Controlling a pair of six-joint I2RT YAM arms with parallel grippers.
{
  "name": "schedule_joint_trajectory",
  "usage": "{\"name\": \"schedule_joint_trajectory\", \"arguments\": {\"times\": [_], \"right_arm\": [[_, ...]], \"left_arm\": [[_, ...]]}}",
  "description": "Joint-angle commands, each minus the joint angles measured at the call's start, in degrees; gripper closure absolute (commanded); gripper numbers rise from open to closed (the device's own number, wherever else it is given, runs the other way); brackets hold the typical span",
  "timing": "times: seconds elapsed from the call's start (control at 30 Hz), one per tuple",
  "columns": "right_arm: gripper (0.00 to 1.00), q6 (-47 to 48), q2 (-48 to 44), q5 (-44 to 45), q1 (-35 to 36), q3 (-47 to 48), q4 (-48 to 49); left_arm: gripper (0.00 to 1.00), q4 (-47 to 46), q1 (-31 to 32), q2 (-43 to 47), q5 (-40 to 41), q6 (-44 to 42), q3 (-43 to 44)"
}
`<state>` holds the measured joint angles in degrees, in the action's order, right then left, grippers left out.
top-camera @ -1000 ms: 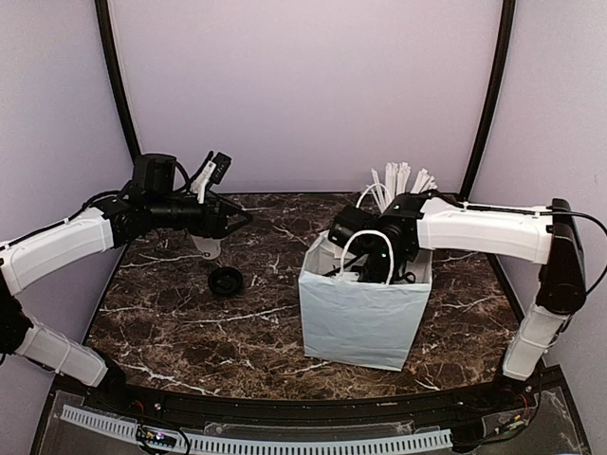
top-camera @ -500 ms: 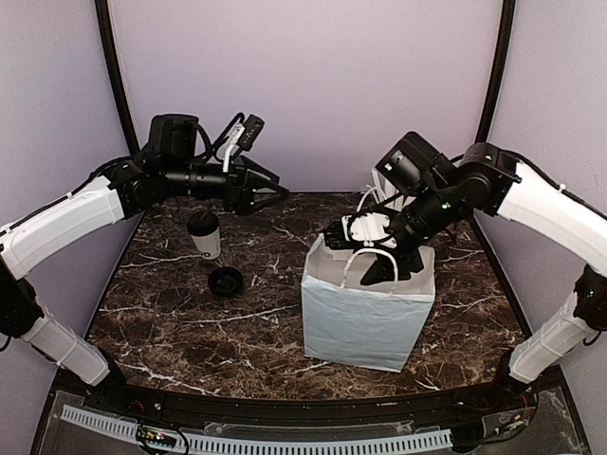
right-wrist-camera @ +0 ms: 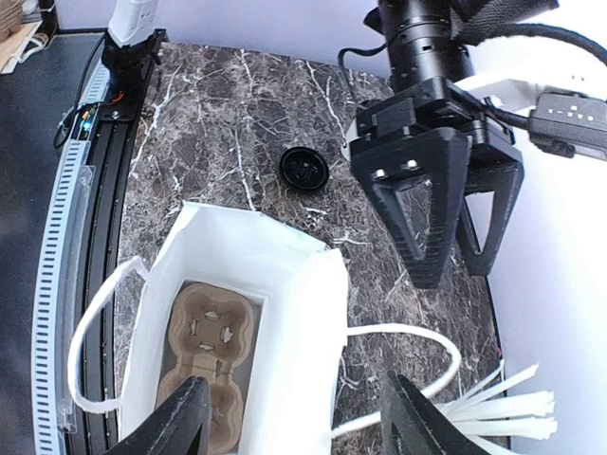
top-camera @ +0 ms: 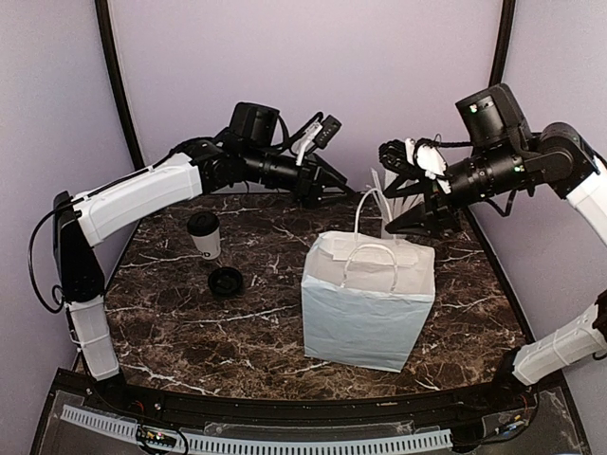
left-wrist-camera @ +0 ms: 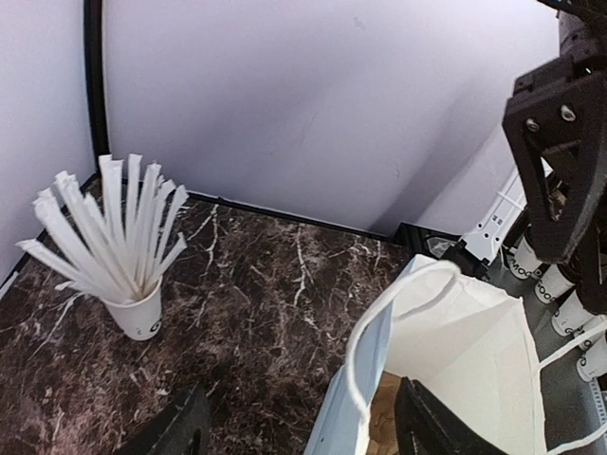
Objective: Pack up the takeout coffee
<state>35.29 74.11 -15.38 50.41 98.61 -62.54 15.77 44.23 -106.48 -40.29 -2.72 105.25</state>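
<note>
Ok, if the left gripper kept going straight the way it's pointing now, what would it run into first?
Most likely the white paper bag: seen from the left gripper, its handle loop and open mouth sit just ahead. Depth is unclear, so it might skim over.

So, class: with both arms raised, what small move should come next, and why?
Probably lower the left arm toward the coffee cup. It stands outside the bag, on that arm's side, both sets of jaws are open and empty, and the bag is open with a carrier inside.
</note>
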Motion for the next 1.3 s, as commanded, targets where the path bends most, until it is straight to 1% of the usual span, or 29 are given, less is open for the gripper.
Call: {"name": "schedule_joint_trajectory", "arguments": {"times": [0.0, 0.07, 0.1, 0.17, 0.2, 0.27, 0.3, 0.33, 0.37, 0.4, 0.43, 0.57, 0.63, 0.67, 0.7, 0.73, 0.77, 0.83, 0.87, 0.93, 0.97, 1.07, 1.17, 1.27], "right_arm": [[0.37, -3.38, -3.23, -5.52, -3.51, -1.2, 1.86], [0.34, -3.27, -5.51, -11.82, -4.66, -0.81, 0.88], [0.33, -3.22, -6.47, -16.31, -5.41, -0.38, 0.15], [0.25, -4.13, -7.46, -24.76, -7.12, -0.51, -0.63], [0.21, -4.87, -7.64, -27.72, -7.59, -1.55, -0.5], [0.18, -5.92, -7.67, -30.44, -7.74, -5.27, 0.47], [0.19, -6.63, -7.63, -30.73, -7.7, -7.29, 1.36], [0.2, -7.24, -7.41, -30.76, -7.7, -9.26, 2.38], [0.22, -7.7, -7.11, -31.03, -7.73, -10.74, 2.7], [0.25, -7.93, -6.89, -31.14, -7.67, -11.93, 2.93], [0.27, -8.7, -6.89, -30.79, -7.64, -13.24, 4.29], [0.3, -11.97, -7.06, -30.0, -7.67, -17.4, 8.82], [0.32, -12.79, -6.06, -31.21, -7.6, -17.57, 9.55], [0.34, -13.55, -5.59, -31.5, -7.58, -17.57, 10.17], [0.42, -14.07, -4.95, -31.44, -7.34, -17.28, 10.63], [0.5, -14.5, -4.18, -30.65, -7.14, -16.61, 10.97], [0.6, -14.89, -3.47, -29.63, -7.01, -15.44, 11.14], [0.81, -14.81, -1.9, -28.11, -7.05, -12.51, 10.81], [0.88, -14.79, -1.5, -27.9, -7.01, -11.03, 10.87], [0.97, -14.75, -1.01, -27.86, -6.91, -8.86, 12.13], [1.0, -14.93, -0.84, -27.79, -6.83, -8.15, 12.74], [1.0, -14.58, 0.9, -28.31, -6.74, -5.21, 13.99], [1.0, -13.5, 3.7, -28.39, -6.49, 1.09, 13.38], [1.0, -12.65, 6.36, -28.13, -6.31, 7.52, 13.18]], "left_arm": [[0.31, 1.54, 3.98, -3.31, -2.65, -1.01, 6.86], [0.32, 1.56, 4.92, -5.57, -1.4, -0.27, 9.14], [0.32, 1.33, 5.17, -6.33, -0.94, 0.21, 10.45], [0.33, 1.1, 5.31, -8.16, 0.41, 2.24, 12.22], [0.35, 0.88, 5.33, -9.15, 0.55, 2.35, 12.63], [0.4, -0.05, 5.45, -9.96, -0.3, 4.52, 13.19], [0.46, -0.44, 5.59, -10.35, -0.7, 5.28, 13.22], [0.49, -1.13, 5.69, -10.47, -1.38, 5.49, 13.22], [0.56, -1.51, 5.98, -10.56, -1.68, 5.88, 13.27], [0.58, -1.94, 6.06, -10.58, -1.91, 6.1, 13.29], [0.64, -2.13, 6.18, -10.59, -2.25, 6.55, 13.26], [0.76, -1.48, 6.39, -10.28, -2.98, 7.24, 13.25], [0.79, -0.23, 6.39, -9.83, -2.8, 6.99, 13.0], [0.8, 0.4, 6.39, -9.6, -2.61, 6.92, 12.46], [0.8, 0.66, 6.4, -8.87, -2.03, 6.98, 11.97], [0.81, 0.53, 6.4, -8.37, -1.79, 7.1, 10.73], [0.83, 0.06, 6.4, -6.98, -1.08, 7.15, 9.91], [0.9, -0.79, 6.4, -4.47, 1.05, 7.29, 7.05], [0.96, -1.03, 6.4, -2.71, 1.82, 7.07, 5.31], [1.0, -1.14, 6.38, 0.01, 6.15, 6.7, 3.09], [1.0, -1.02, 6.39, 0.91, 7.23, 6.6, 2.08], [1.0, -1.22, 6.4, 5.23, 10.57, 5.62, 0.07], [1.0, 0.11, 6.4, 7.52, 13.22, 4.31, 0.01], [1.0, 1.64, 6.39, 9.49, 17.73, 1.88, 0.89]]}}
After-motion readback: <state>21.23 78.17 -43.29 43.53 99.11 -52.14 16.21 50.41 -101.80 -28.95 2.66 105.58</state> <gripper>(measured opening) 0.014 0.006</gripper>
